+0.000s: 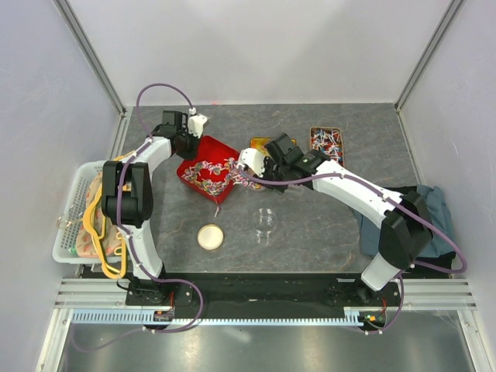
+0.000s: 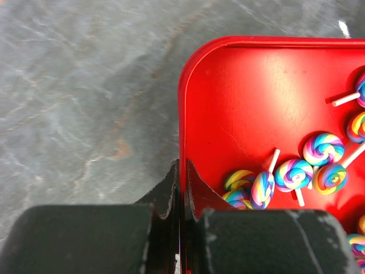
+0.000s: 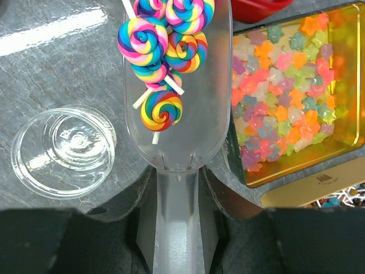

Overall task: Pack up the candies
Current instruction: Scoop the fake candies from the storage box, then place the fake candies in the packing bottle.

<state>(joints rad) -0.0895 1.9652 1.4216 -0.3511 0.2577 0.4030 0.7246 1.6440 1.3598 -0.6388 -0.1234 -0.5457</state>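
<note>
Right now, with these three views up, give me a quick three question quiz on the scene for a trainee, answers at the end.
1. True or false: the left tool is shut on the rim of the red tray.
2. What lies in the clear scoop that the right tool holds? A gummy bears. B swirl lollipops. C nothing.
3. Fill in: the gold tin beside the scoop holds ____-shaped candies.
Key: 1 true. 2 B. 3 star.
</note>
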